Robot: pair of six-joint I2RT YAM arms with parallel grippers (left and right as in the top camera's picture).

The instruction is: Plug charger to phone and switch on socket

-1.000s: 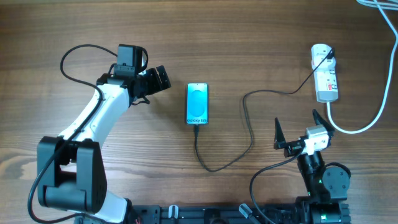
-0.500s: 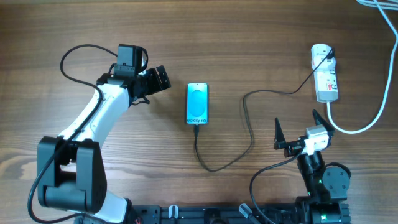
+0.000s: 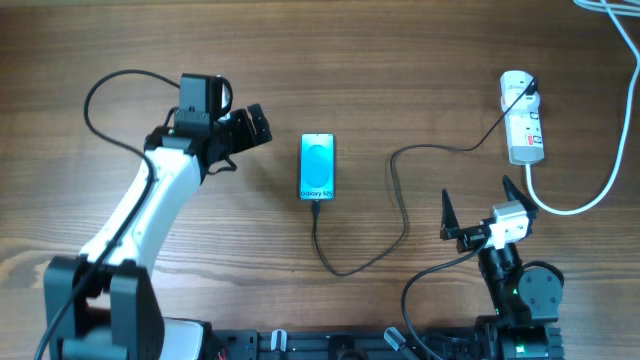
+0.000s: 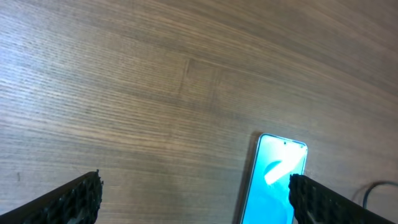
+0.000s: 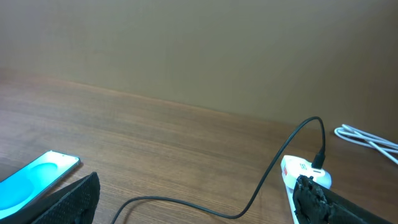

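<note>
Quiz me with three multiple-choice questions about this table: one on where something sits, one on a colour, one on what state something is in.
1. Where does the socket lie?
A. At the far right of the table
B. At the far left
C. In the very middle

2. What colour is the lit screen of the phone?
A. Red
B. Cyan
C. Yellow

3. How is the left pincer?
A. Shut on a cable
B. Shut on a box
C. Open, holding nothing

Answers:
1. A: the overhead view shows the white strip near the right edge, beyond the right arm.
2. B: the screen glows cyan in every view.
3. C: its two fingers stand wide apart and grip nothing.
</note>
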